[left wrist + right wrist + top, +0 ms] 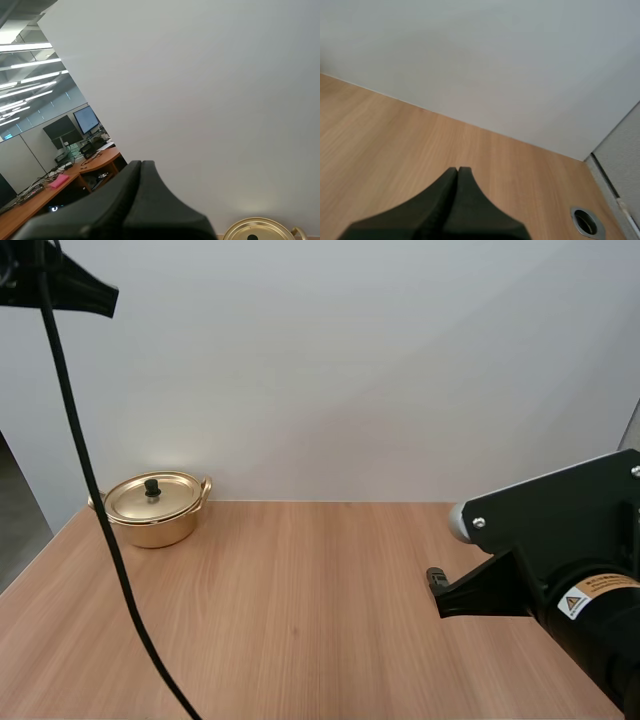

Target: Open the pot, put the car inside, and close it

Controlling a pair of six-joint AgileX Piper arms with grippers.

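A gold pot (pixel 153 509) stands at the table's back left with its lid (pixel 152 496) on, a black knob in the lid's middle. My right gripper (pixel 436 580) hovers over the table's right side, pointing left, far from the pot. In the right wrist view its fingers (pixel 458 171) lie together as one dark wedge above bare wood, holding nothing. My left gripper (pixel 140 163) is shut the same way, raised and aimed at the white wall, with the pot's lid (pixel 257 230) far below and to the right of it. Part of my left arm (pixel 75 288) is high above the pot.
The wooden table (pixel 300 610) runs up to a white wall at the back. A round cable hole (pixel 585 221) sits in the tabletop near its right back corner. The table's left edge falls away just beside the pot.
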